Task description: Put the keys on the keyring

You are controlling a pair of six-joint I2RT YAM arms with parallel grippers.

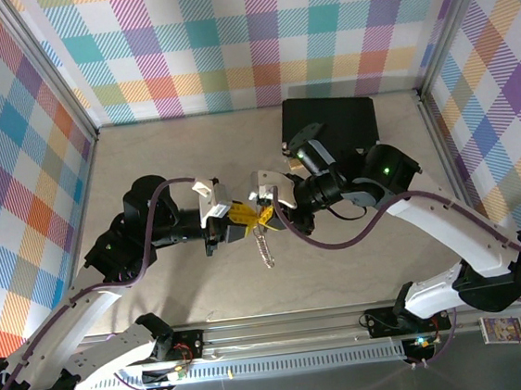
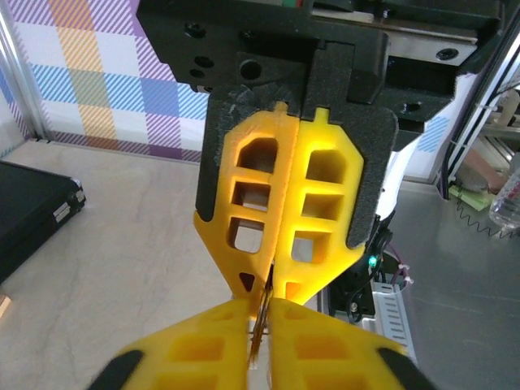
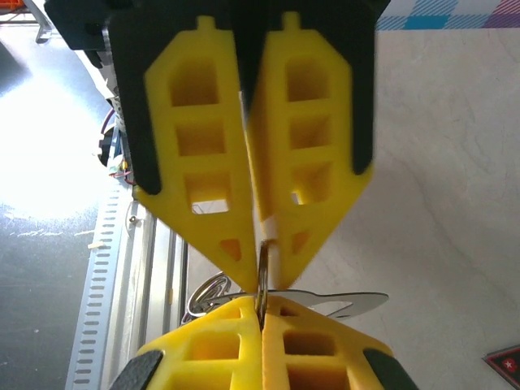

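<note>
Both grippers meet tip to tip above the middle of the table. My left gripper (image 1: 242, 220) (image 2: 262, 309) is closing on a thin metal edge of the keyring (image 2: 260, 325). My right gripper (image 1: 262, 214) (image 3: 262, 304) is shut on the same silver keyring, whose ring (image 3: 264, 272) stands edge-on between both pairs of yellow fingers. A flat silver part (image 3: 345, 303) sticks out to the right and wire loops (image 3: 205, 297) to the left. The beaded chain (image 1: 264, 248) hangs below the fingers. The small black-headed key is hidden.
A large black case (image 1: 329, 122) (image 2: 32, 203) lies at the back right of the table. A red-and-black tag (image 3: 505, 363) rests on the tabletop. The metal rail (image 1: 284, 328) runs along the near edge between the arm bases.
</note>
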